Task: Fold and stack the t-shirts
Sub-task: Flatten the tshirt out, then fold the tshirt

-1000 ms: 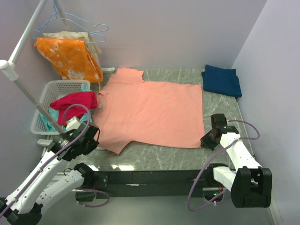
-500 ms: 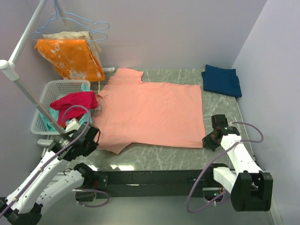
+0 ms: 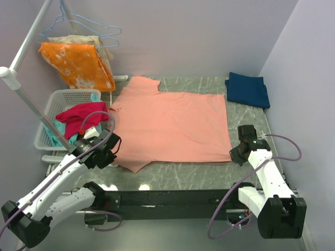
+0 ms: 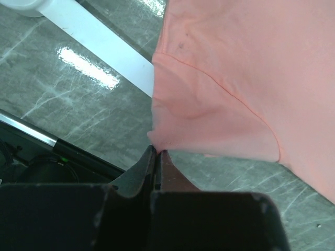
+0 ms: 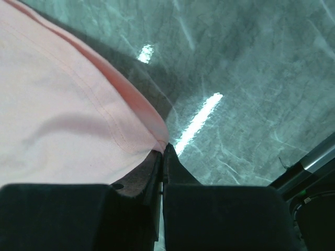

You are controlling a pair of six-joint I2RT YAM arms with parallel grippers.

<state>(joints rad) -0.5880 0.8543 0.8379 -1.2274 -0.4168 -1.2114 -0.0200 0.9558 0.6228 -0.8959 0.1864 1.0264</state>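
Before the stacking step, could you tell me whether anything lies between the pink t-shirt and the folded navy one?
Nothing visible does. The pink t-shirt lies spread flat, the left gripper and right gripper shut on its near edge, and only bare table separates its far right corner from the folded navy t-shirt.

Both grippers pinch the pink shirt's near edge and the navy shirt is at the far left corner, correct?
No, top view: the navy shirt is at the far right corner. The left gripper and right gripper do pinch the pink shirt's near edge.
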